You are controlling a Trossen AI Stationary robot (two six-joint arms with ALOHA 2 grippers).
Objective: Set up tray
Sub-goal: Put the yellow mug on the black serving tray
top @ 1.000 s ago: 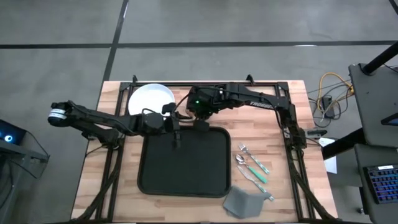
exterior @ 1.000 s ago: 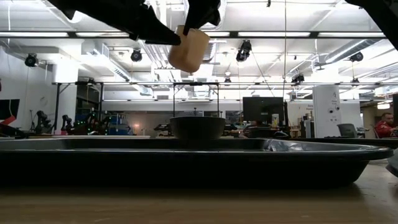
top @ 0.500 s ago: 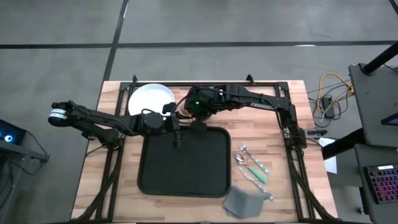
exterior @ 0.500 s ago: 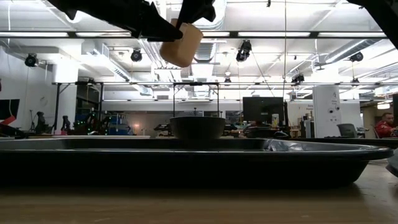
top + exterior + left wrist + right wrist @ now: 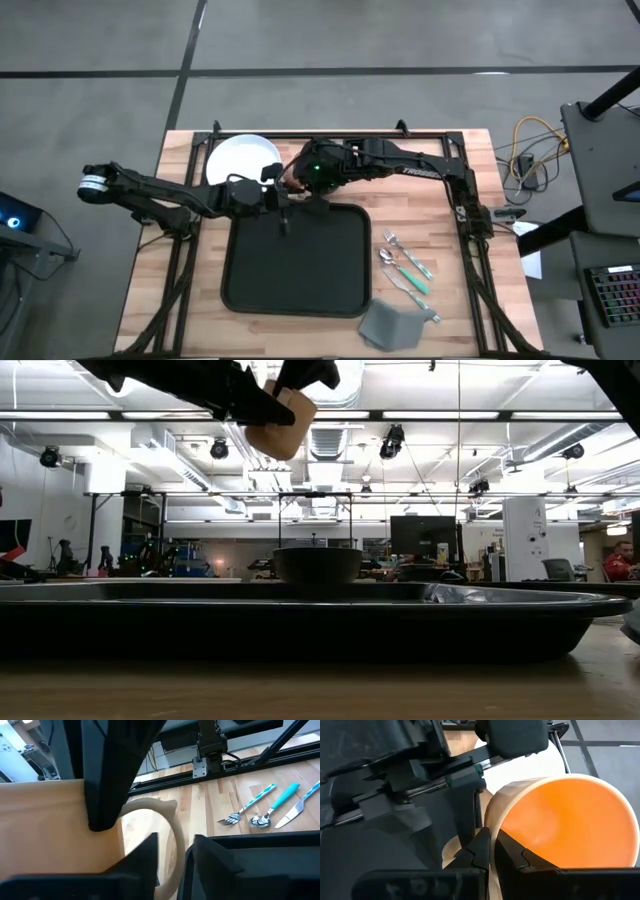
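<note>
Gripping a beige mug (image 5: 275,422) by its rim, the right gripper (image 5: 490,851) has its fingers closed on the wall, one inside the smooth orange interior. The left gripper (image 5: 171,855) stands parted around the mug's curved handle (image 5: 167,832), not visibly clamped. Both hang above the far edge of the black tray (image 5: 295,258), flat and low-rimmed. A white plate (image 5: 238,158) sits beyond; teal-handled cutlery (image 5: 405,267) lies well right.

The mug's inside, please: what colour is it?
Orange inside the mug; its outside is pale tan. Right wrist view shows it best.
</note>
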